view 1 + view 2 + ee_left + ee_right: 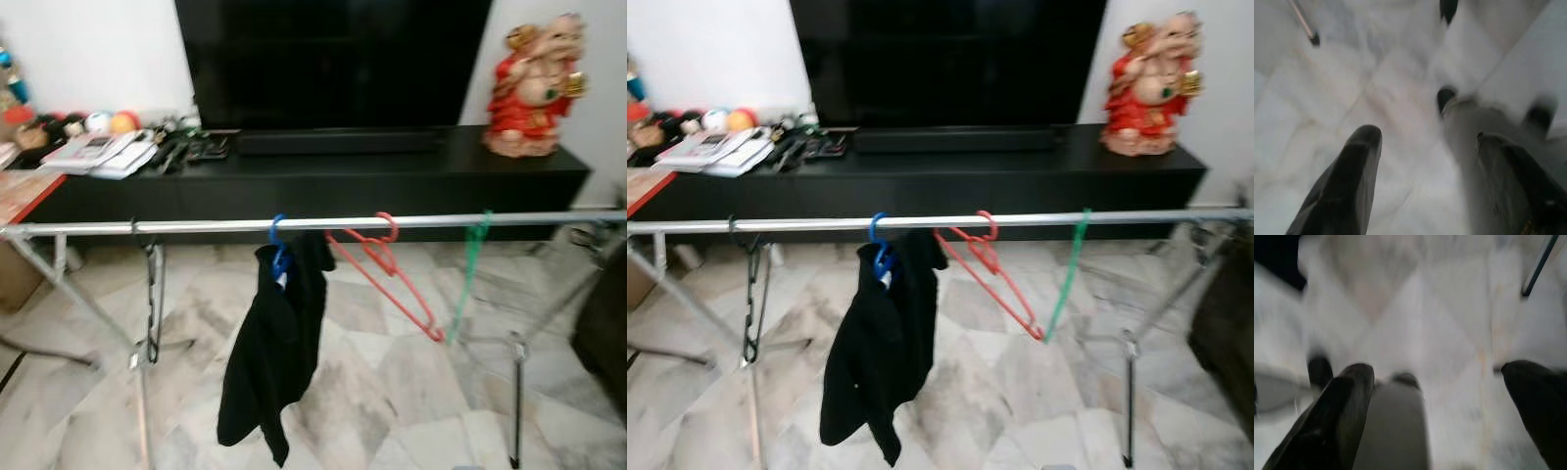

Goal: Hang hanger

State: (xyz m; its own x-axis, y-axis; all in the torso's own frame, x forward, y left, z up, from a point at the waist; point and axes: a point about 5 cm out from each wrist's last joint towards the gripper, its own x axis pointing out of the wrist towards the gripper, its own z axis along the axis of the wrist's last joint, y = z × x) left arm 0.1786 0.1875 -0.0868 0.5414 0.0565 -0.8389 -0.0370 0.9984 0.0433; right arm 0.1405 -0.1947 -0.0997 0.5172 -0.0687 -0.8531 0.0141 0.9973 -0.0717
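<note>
The blue hanger with a black garment already hangs on the silver rail, beside a red hanger and a green one, so the task looks done. Left end effector and right end effector are spread wide, holding nothing, above the floor.

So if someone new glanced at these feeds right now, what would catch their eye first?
Probably the silver clothes rail spanning the view, with a black garment drooping from a blue hanger near its middle. Right of that, a red hanger and a green hanger hang bare. Behind, a red and gold figurine stands at the right end of the black TV console, below a large dark TV.
</note>
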